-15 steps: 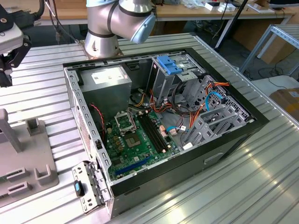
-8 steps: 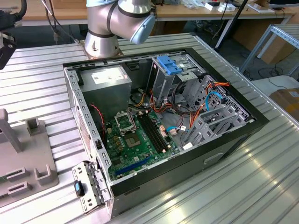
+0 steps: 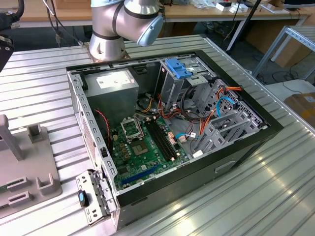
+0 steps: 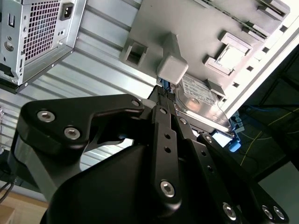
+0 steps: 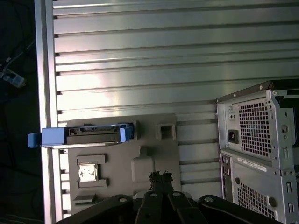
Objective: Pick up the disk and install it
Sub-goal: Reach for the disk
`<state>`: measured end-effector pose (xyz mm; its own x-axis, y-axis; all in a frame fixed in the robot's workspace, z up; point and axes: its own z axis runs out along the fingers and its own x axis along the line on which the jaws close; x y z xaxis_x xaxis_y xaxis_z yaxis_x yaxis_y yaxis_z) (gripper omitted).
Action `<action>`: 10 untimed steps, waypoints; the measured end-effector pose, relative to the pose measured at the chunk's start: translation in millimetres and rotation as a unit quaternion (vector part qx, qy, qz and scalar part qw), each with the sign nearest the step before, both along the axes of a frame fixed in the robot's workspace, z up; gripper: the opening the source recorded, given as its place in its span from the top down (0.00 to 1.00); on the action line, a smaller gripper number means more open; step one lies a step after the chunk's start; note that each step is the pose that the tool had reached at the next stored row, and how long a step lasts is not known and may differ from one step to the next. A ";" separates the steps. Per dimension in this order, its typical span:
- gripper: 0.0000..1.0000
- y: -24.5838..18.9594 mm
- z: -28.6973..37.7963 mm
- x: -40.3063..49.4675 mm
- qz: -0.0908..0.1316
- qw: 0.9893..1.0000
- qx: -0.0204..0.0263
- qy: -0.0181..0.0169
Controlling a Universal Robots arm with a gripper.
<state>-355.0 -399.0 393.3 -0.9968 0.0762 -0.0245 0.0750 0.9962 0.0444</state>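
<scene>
The claw (image 5: 159, 177), fingertips together and empty, hovers over a grey fixture plate (image 5: 121, 182) at the desk's (image 5: 163, 60) edge. The disk (image 5: 84, 135) lies apart, ahead of it on that plate, long axis along the desk's ribs.

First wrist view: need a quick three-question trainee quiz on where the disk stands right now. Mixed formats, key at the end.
1. True or false: the disk lies flat on its broad face.
2. The disk sits: A) in a drawer; B) on the grey fixture plate; C) in a person's hand.
3. Fill in: the disk's carrier rails are coloured ____.

Key: 1 false, it stands on its edge; 2 B; 3 blue.
</scene>
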 end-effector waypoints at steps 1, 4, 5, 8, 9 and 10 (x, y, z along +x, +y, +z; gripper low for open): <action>0.89 0.0 0.0 0.0 0.000 1.000 0.000 0.000; 0.89 0.5 0.0 -0.4 0.000 1.000 0.000 0.000; 0.89 1.4 0.0 -0.6 0.000 1.000 0.000 0.000; 0.89 6.8 -0.1 -1.8 0.000 1.000 0.000 0.000; 0.89 8.8 -0.2 -2.3 0.000 1.000 0.000 0.000; 0.89 10.3 -0.2 -2.7 0.000 1.000 0.000 0.000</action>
<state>-357.6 -388.6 393.1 -0.9968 0.0763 -0.0245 0.0752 0.9962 0.0444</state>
